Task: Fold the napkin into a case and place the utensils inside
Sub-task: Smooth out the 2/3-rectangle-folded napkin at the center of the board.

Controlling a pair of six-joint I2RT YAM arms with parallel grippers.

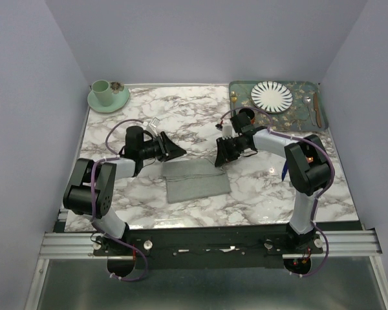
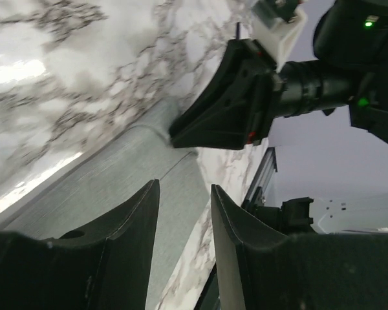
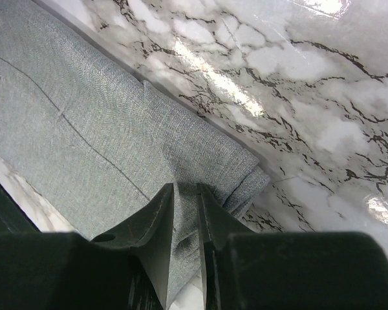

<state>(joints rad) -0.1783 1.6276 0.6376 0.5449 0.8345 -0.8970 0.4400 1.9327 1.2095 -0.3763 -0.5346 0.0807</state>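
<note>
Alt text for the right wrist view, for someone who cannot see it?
The right hand pinches a raised fold of the grey napkin near its corner, its two dark fingers nearly together. The folded napkin lies on a white marble table with dark veins and glare.

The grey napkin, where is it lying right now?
In the top view the napkin lies folded on the table, its far edge by the left gripper and the right gripper, which pinches that edge.

The left gripper [image 2: 185, 187] hangs just above the grey napkin [image 2: 116, 181], its two dark fingers [image 2: 132, 223] parted with cloth showing between them. The napkin lies flat on the marble surface [image 2: 84, 58]. The right gripper's [image 2: 180, 134] tip touches its far edge.
</note>
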